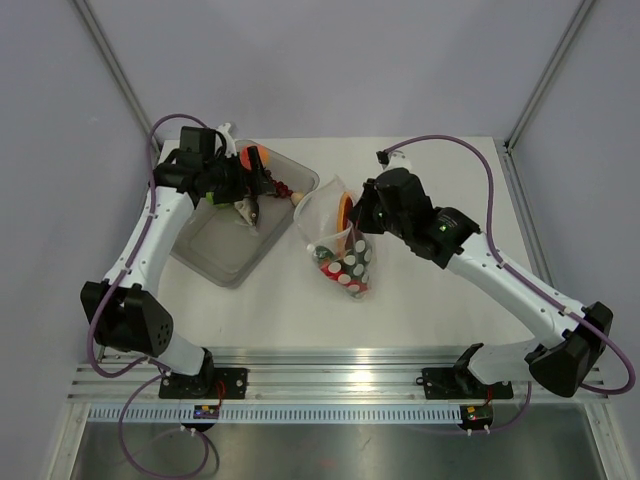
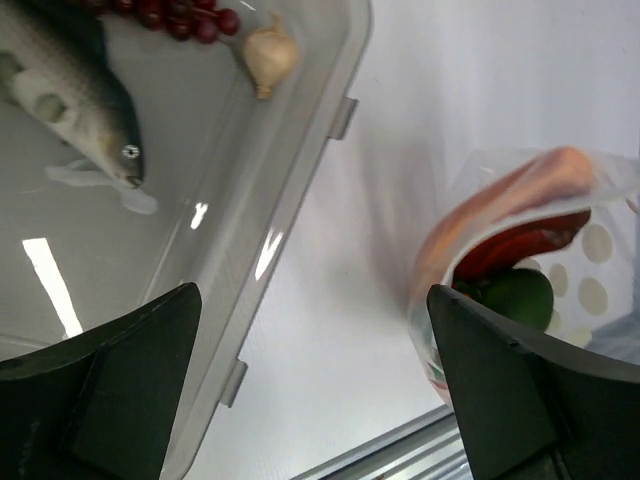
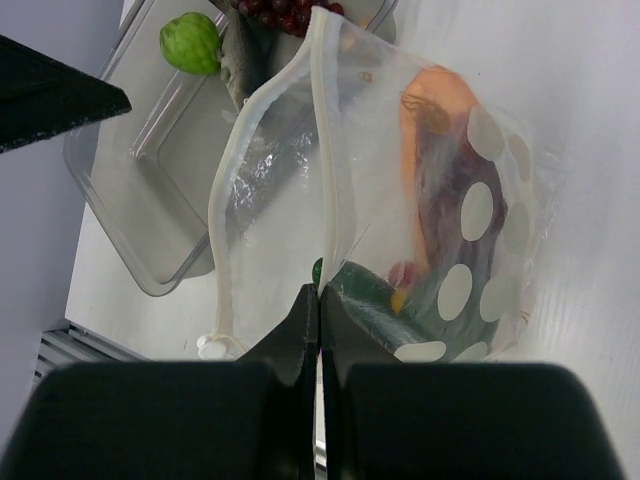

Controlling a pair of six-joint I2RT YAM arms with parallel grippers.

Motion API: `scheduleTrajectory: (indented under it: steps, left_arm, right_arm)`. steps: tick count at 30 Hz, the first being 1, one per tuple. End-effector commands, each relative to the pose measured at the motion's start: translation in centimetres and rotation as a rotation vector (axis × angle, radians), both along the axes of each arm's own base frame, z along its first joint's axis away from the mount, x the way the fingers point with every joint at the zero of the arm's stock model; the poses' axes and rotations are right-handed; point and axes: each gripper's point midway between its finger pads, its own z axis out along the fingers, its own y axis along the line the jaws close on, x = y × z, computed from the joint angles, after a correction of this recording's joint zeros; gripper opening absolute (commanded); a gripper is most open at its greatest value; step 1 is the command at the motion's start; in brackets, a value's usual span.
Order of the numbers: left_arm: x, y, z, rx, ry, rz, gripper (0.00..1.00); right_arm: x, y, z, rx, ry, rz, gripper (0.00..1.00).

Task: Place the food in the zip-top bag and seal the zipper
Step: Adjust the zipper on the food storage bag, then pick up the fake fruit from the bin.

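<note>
left gripper (image 2: 312,305) spread wide over grey tray (image 2: 300,150) edge, right gripper (image 3: 318,303) clamped on zip-top bag (image 3: 275,200) mouth edge — food (image 3: 440,190) inside

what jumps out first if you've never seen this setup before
The spotted zip-top bag in the middle of the table, stuffed with orange, red and green food, has the right tool pinched shut on its mouth edge. Left of it a clear grey tray holds a toy fish and dark-red grapes, and the left tool hangs wide open over its rim.
</note>
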Motion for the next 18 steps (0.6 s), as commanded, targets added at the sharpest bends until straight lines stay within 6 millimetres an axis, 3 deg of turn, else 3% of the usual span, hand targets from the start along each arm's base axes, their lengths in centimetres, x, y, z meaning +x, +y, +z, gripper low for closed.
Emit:
scheduleTrajectory:
  steps: [1,3,6,14,17,18]
  left_arm:
    - [2.9,2.4,1.3,0.032,-0.039,0.144,0.99]
    - [3.9,2.4,1.1,0.045,-0.034,0.136,0.99]
    - [5.5,3.4,-1.1,0.095,0.002,0.198,0.94]
    - [8.2,10.7,-6.3,0.167,0.087,0.528,0.72]
    - [9.0,12.7,-7.4,0.176,0.076,0.605,0.78]
    - [9.2,13.1,-8.0,0.181,0.080,0.619,0.89]
  right_arm:
    - [0.4,-0.5,4.0,0.089,-0.089,-0.034,0.00]
    - [0.3,-0.6,3.9,0.089,-0.085,-0.035,0.00]
    - [0.2,-0.7,3.7,0.086,-0.076,-0.037,0.00]
    - [-0.2,-1.1,3.6,0.087,-0.068,-0.041,0.00]
    - [-0.3,-0.9,3.8,0.095,-0.066,-0.034,0.00]
    - [-0.3,-0.7,3.6,0.096,-0.060,-0.028,0.00]
